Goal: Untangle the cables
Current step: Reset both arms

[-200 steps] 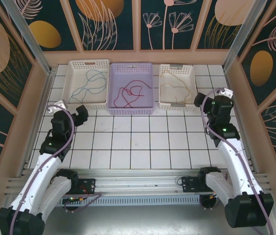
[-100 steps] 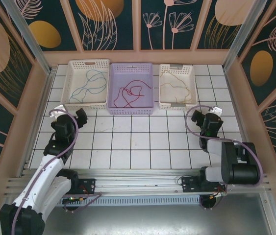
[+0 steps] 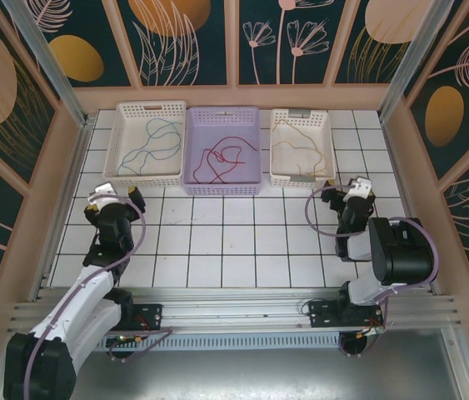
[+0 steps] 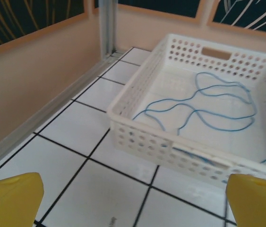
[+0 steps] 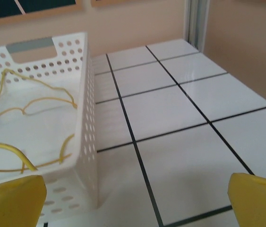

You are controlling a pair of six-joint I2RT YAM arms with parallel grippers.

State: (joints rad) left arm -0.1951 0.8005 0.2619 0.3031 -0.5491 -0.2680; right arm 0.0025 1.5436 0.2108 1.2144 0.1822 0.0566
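Left claw (image 4: 133, 199) and right claw (image 5: 133, 201) gape wide, empty; both mostly cut off.

The surface (image 3: 238, 242) is white tile with black grout, evenly lit and faintly glossy. Peach-framed walls (image 3: 188, 50) close it on three sides, their dark teal panels painted with pale leaves, flowers and orange discs. Grey metal posts (image 3: 47, 58) stand at the back corners, and a metal rail (image 3: 242, 302) runs along the near edge.
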